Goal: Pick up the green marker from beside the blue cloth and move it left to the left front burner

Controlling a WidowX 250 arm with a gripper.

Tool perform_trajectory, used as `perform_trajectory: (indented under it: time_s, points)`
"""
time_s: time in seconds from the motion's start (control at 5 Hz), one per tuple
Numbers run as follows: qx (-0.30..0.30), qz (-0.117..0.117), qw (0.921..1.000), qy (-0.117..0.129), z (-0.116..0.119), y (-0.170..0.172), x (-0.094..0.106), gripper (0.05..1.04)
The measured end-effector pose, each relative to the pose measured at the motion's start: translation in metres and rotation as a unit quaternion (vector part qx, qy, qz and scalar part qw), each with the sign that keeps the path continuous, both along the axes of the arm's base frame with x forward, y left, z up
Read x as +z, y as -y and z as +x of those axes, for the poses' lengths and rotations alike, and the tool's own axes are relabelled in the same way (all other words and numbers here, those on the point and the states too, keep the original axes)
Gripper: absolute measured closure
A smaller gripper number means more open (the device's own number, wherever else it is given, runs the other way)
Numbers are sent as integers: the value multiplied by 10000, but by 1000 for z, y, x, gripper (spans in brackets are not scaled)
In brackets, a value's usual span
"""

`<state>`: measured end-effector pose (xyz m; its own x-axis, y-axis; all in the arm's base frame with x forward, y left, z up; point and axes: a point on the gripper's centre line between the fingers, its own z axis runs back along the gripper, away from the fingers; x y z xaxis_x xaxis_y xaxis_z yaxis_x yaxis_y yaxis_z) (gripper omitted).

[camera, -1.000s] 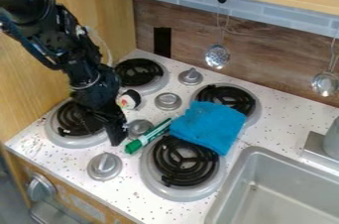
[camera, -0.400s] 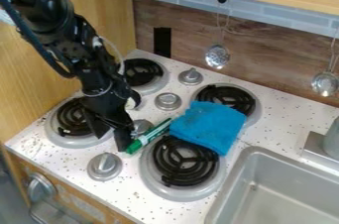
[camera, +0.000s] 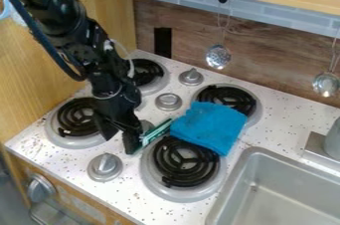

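Gripper [camera: 120, 144] has swung toward the sink side over the last frames, now down at the capped end of the green marker [camera: 157, 131]. Jaws spread, marker not clearly between them, so no grip to call yet. Marker lies in the front half of the stove top [camera: 126, 186], between its left edge and the sink [camera: 286, 189], beside the front burner [camera: 186, 162] nearer the sink. Blue cloth [camera: 209, 125] at its far end, unmoved, partly over two burners.
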<state>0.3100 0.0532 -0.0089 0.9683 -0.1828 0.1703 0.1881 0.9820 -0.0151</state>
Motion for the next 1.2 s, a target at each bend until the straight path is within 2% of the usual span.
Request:
perform_trajectory:
  time_s: [0.6, 0.8, 1.0, 1.2]
  points:
    - [63, 130, 9997, -181, 17, 1, -15, 79]
    - [137, 124, 9995, -271, 19, 0, -21, 115]
    - [130, 101, 9993, -344, 19, 0, -25, 386]
    - [165, 94, 9994, -298, 20, 0, -25, 661]
